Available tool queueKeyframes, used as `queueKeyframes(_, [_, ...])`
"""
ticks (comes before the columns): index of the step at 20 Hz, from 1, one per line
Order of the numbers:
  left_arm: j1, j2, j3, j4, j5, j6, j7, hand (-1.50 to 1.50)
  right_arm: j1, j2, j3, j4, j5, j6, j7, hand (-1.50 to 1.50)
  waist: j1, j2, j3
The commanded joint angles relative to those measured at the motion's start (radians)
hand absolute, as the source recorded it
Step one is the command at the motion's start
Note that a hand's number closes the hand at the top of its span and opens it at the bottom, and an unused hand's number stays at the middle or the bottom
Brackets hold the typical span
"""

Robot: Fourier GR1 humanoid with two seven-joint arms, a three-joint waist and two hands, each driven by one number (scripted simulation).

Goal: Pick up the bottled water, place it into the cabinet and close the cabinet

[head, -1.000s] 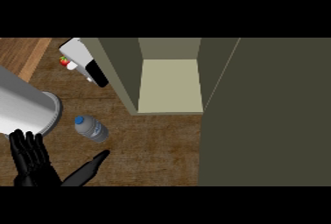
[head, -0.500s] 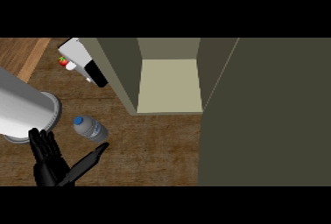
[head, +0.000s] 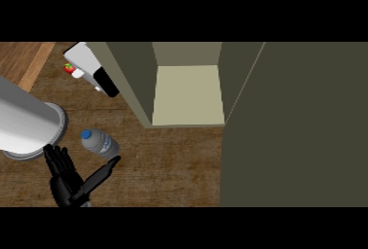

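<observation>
Since the earlier frames, 1 black hand has slid right and up along the counter toward the bottle, and now sits just below it. It shows at the view's lower left, though which arm it belongs to cannot be told from this view; no second hand is in sight. Its fingers are straight and spread, pointing up toward the steel pot, while the thumb angles out to the right with its tip very close to the bottle's lower end; whether they touch cannot be told. It holds nothing. Standing upright on the wood, the bottle has its blue cap toward the upper left, near the pot's base. Well to the right, the cabinet stands open, its pale shelf bare, and its door fills the right side. A white appliance sits at the upper left.
</observation>
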Motion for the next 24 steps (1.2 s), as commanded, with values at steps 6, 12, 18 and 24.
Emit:
queueKeyframes(6, [-0.138,-0.009,0.042,0.357,0.063,-0.253,-0.196,-1.50,0.118,-0.016,0.019,-0.126,-0.013,0.023,-0.024,-1.50,-0.013,0.001,-0.001])
queueKeyframes(12, [-0.227,0.022,0.124,0.517,0.085,-0.374,-0.298,-1.50,0.102,-0.024,-0.028,-0.112,-0.063,0.028,-0.030,-1.50,-0.003,0.002,0.000])
queueKeyframes(18, [-0.346,0.014,0.185,0.642,0.159,-0.408,-0.322,1.50,0.100,-0.028,-0.008,-0.083,-0.019,0.026,-0.038,-1.50,-0.008,0.002,0.000])
queueKeyframes(24, [-0.385,0.020,0.192,0.652,0.162,-0.451,-0.328,1.50,0.094,-0.030,-0.027,-0.101,-0.037,0.021,-0.036,-1.50,-0.005,0.002,0.000])
